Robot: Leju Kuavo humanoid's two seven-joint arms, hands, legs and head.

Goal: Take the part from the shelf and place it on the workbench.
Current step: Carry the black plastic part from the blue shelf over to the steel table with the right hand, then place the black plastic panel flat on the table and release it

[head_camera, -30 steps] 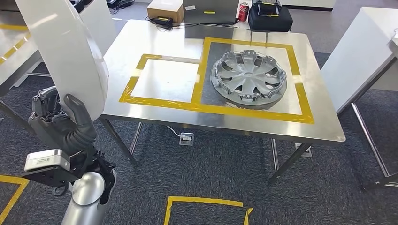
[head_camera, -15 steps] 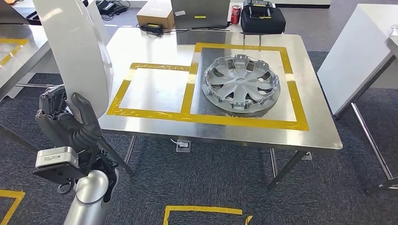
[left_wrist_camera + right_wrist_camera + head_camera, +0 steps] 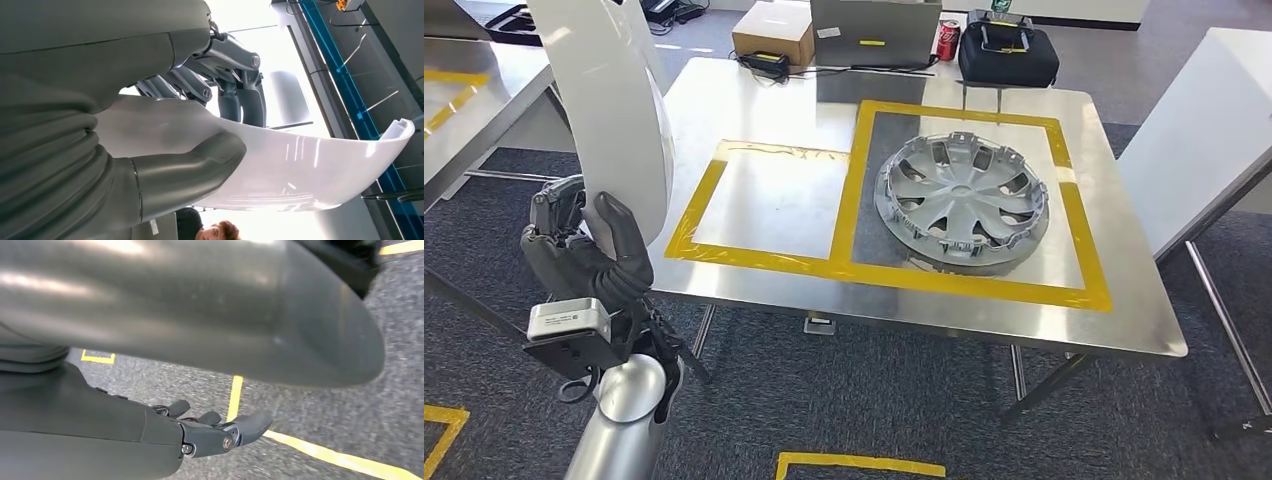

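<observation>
Here the left hand (image 3: 584,262) grips a white curved panel (image 3: 614,120), thumb on one face and fingers (image 3: 240,100) on the other, holding it upright just off the left edge of the steel table (image 3: 754,90). On the table a silver hubcap (image 3: 961,205) lies inside the larger yellow tape square (image 3: 969,282). The right hand (image 3: 200,432) hangs over grey carpet, fingers loosely curled, holding nothing.
</observation>
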